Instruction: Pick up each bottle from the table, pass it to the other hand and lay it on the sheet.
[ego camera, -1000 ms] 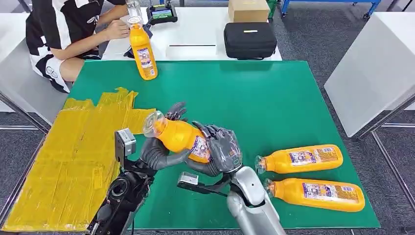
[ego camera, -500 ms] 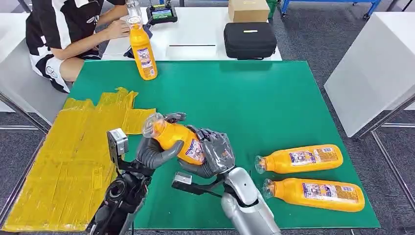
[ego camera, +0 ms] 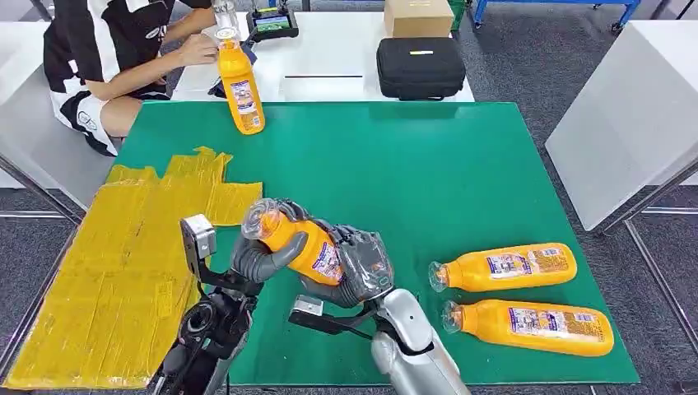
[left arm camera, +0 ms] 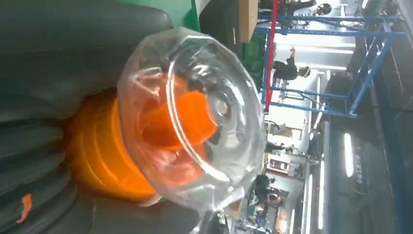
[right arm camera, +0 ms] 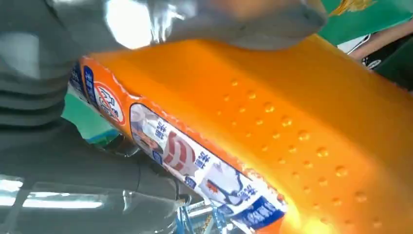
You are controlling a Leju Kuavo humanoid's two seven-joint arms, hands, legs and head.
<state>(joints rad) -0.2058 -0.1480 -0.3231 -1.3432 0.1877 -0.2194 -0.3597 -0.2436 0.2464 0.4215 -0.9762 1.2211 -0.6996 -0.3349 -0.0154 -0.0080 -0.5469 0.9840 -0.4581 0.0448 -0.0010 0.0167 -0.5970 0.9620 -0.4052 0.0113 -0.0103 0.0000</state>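
An orange bottle (ego camera: 298, 239) with a clear cap is held above the green mat, cap tilted up toward the yellow sheet (ego camera: 123, 263). My left hand (ego camera: 262, 251) wraps its neck end; the clear cap (left arm camera: 195, 117) faces the left wrist camera. My right hand (ego camera: 362, 263) grips its labelled lower body (right arm camera: 253, 131). Two more orange bottles (ego camera: 504, 267) (ego camera: 531, 326) lie on their sides at the mat's right front. Another orange bottle (ego camera: 239, 83) stands upright at the mat's far left edge.
A person (ego camera: 115, 49) sits at the far left, one hand by the upright bottle. A black case (ego camera: 421, 67) and a cardboard box (ego camera: 418, 16) rest on the white table beyond the green mat (ego camera: 411, 164). A white table (ego camera: 634, 107) stands to the right.
Both hands have carried the bottle slightly left and toward me. My left hand's fingers have closed around the bottle's neck end.
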